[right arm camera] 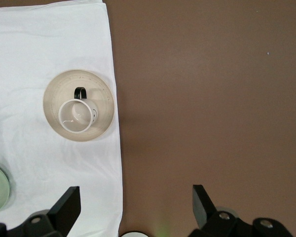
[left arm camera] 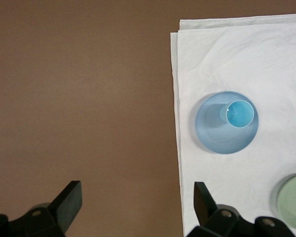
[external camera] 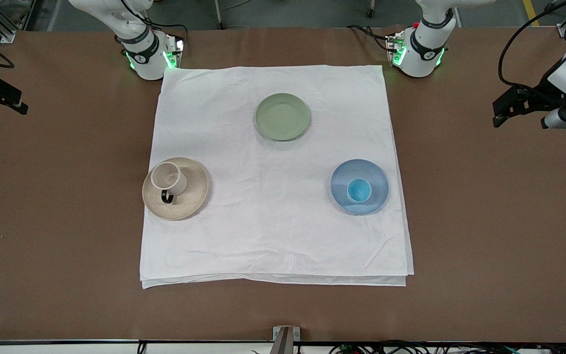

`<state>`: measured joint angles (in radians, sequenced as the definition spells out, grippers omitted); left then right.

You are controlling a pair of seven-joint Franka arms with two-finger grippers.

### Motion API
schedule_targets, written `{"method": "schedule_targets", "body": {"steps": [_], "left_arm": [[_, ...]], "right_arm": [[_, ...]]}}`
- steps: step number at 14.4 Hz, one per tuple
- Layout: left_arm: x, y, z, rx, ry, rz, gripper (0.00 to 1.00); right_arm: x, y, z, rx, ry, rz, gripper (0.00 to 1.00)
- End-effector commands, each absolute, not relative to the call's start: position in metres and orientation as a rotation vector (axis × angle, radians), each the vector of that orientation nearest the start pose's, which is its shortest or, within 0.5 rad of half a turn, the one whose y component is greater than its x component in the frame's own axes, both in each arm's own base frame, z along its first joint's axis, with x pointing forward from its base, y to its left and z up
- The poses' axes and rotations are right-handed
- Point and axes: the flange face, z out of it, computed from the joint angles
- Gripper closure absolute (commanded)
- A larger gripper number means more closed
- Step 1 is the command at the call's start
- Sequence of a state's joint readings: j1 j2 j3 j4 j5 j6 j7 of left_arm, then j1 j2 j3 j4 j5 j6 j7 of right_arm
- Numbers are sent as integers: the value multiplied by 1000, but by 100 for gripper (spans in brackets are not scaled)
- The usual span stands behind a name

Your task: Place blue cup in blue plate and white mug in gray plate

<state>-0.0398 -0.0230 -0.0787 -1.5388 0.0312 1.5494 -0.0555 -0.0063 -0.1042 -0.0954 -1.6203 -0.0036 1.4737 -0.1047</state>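
The blue cup (external camera: 359, 190) stands upright in the blue plate (external camera: 376, 176), toward the left arm's end of the white cloth; both also show in the left wrist view, the cup (left arm camera: 240, 113) in the plate (left arm camera: 214, 131). The white mug (external camera: 167, 178) stands upright in the gray plate (external camera: 192, 196), its dark handle toward the front camera; the right wrist view shows the mug (right arm camera: 78, 115) in the plate (right arm camera: 56, 94). My left gripper (external camera: 498, 112) (left arm camera: 138, 197) is open and empty, raised over bare table. My right gripper (external camera: 20, 104) (right arm camera: 136, 200) is open and empty, raised over bare table at the right arm's end.
An empty green plate (external camera: 282, 117) sits on the white cloth (external camera: 273, 236), farther from the front camera than the other plates. The cloth covers the middle of the brown table (external camera: 484, 221). The two arm bases stand at the cloth's corners by the robots.
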Motion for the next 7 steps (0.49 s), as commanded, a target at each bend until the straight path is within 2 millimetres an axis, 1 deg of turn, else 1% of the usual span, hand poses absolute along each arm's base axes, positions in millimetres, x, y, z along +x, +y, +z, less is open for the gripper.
{"method": "schedule_targets", "body": {"steps": [1,4,7], "left_arm": [[544,-58,657,-3121,111,-74,0],[545,-59,658,-3116,103,-80,0],[547,-58,655,-3116,106,-72,0]], "right_arm": [[500,-56,654,-3135,-19,70,0],[501,-52,654,-3104,-23,59,0],[500,-53,655,-3103,-24,59,0]]}}
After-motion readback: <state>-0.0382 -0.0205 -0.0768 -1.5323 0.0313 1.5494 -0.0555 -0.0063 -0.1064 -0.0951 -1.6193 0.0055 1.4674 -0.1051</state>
